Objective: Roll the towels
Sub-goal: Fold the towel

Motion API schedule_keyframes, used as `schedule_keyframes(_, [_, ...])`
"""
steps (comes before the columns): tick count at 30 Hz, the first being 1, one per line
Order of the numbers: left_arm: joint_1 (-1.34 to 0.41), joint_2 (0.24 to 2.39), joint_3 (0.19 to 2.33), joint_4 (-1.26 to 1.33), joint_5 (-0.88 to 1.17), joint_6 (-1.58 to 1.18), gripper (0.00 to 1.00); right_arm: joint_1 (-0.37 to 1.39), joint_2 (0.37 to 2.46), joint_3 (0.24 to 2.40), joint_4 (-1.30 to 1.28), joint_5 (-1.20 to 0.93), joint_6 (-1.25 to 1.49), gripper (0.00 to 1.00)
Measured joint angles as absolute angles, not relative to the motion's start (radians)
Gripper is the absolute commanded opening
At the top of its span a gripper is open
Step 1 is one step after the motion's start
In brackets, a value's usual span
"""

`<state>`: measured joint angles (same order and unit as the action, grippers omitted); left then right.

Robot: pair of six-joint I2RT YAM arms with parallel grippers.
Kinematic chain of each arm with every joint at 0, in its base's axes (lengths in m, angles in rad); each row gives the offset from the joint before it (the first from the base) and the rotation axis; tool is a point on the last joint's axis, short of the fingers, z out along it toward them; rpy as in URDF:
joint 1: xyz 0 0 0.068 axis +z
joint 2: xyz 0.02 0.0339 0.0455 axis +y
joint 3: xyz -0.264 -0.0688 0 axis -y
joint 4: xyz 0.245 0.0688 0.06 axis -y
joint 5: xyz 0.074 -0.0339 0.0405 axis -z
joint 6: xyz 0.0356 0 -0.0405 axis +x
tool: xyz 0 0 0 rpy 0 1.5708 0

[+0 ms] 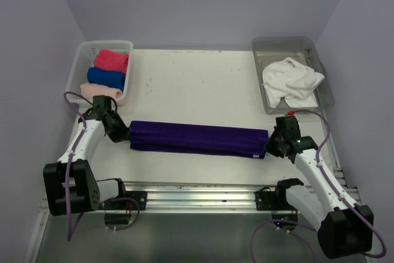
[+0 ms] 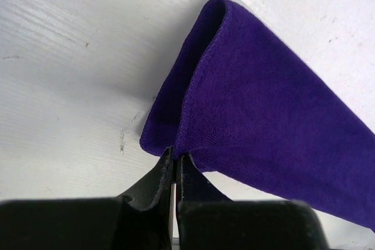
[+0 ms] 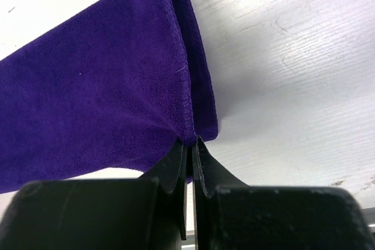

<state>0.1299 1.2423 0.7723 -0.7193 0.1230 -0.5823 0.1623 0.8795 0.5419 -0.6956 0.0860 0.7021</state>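
Left claw point(image 2: 176, 157), right claw point(image 3: 190, 143) on purple towel point(image 1: 197, 138) ends

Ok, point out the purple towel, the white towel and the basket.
purple towel point(image 1: 197, 138), top external view, middle of the folded strip.
white towel point(image 1: 292, 81), top external view, centre of the crumpled heap.
basket point(image 1: 75, 71), top external view, on its left lattice wall.
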Motion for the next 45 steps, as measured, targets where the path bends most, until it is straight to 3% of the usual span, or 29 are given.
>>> schedule_keyframes(8, [0.131, 1.243, 0.723, -0.72, 0.124, -0.583, 0.0, 0.162, 0.91, 0.532, -0.696, 0.086, 0.715, 0.0])
schedule_keyframes(9, [0.131, 1.243, 0.723, -0.72, 0.126, -0.582, 0.04, 0.162, 0.912, 0.532, -0.696, 0.086, 0.716, 0.01])
schedule_keyframes(10, [0.131, 1.243, 0.722, -0.72, 0.128, -0.582, 0.22, 0.162, 0.912, 0.532, -0.696, 0.086, 0.716, 0.13])
schedule_keyframes(11, [0.131, 1.243, 0.722, -0.719, 0.132, -0.578, 0.26, 0.162, 0.912, 0.532, -0.696, 0.086, 0.719, 0.19])
schedule_keyframes(14, [0.132, 1.243, 0.722, -0.719, 0.146, -0.579, 0.3, 0.162, 0.916, 0.532, -0.696, 0.087, 0.718, 0.39])
schedule_keyframes(16, [0.133, 1.243, 0.723, -0.717, 0.153, -0.58, 0.3, 0.162, 0.917, 0.532, -0.696, 0.089, 0.715, 0.45])
schedule_keyframes(21, [0.101, 1.18, 0.722, -0.687, 0.163, -0.614, 0.3, 0.162, 0.925, 0.556, -0.696, 0.105, 0.7, 0.44])
schedule_keyframes(28, [-0.175, 1.164, 0.797, -0.651, 0.098, -0.672, 0.27, 0.162, 1.01, 0.598, -0.667, 0.117, 0.672, 0.42])
schedule_keyframes(41, [-0.154, 1.386, 0.751, -0.606, 0.042, -0.655, 0.21, 0.162, 1.074, 0.601, -0.641, 0.117, 0.646, 0.4])
schedule_keyframes(45, [-0.134, 1.444, 0.733, -0.585, 0.05, -0.654, 0.2, 0.162, 1.074, 0.601, -0.64, 0.116, 0.642, 0.48])
